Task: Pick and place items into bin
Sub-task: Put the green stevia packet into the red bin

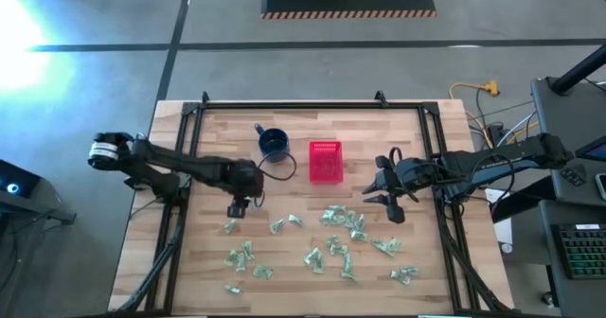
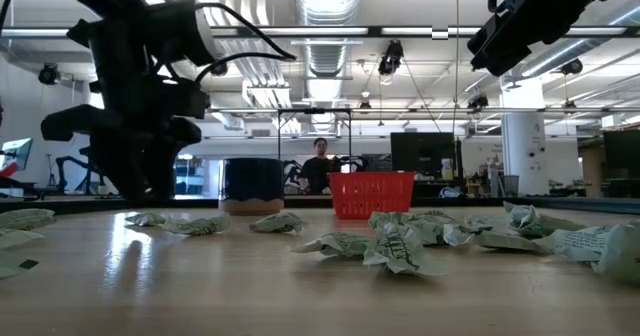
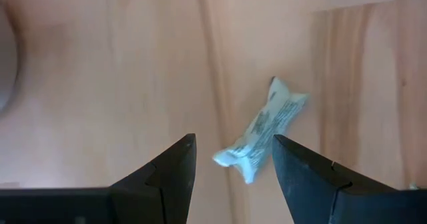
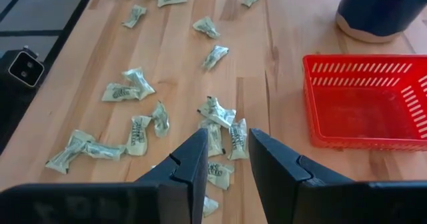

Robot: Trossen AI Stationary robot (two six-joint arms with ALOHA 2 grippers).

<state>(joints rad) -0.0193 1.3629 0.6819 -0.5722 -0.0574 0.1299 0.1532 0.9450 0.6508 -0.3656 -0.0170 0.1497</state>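
Several pale green and whitish wrinkly wrappers (image 1: 333,238) lie scattered on the near half of the wooden table. The red perforated basket (image 1: 326,161) stands at mid-table and looks empty in the right wrist view (image 4: 367,101). My left gripper (image 1: 239,207) points down, open, just over the single wrapper (image 3: 263,131) at the far left of the scatter. Its fingers stand on either side of that wrapper's near end. My right gripper (image 1: 388,193) is open and held up in the air to the right of the basket, above a cluster of wrappers (image 4: 220,127).
A dark blue mug (image 1: 273,143) stands just left of the basket. A black metal frame (image 1: 303,105) runs along the table's far and side edges. Bare wood lies between the mug and the left wrappers. A person (image 2: 320,164) stands far behind the table.
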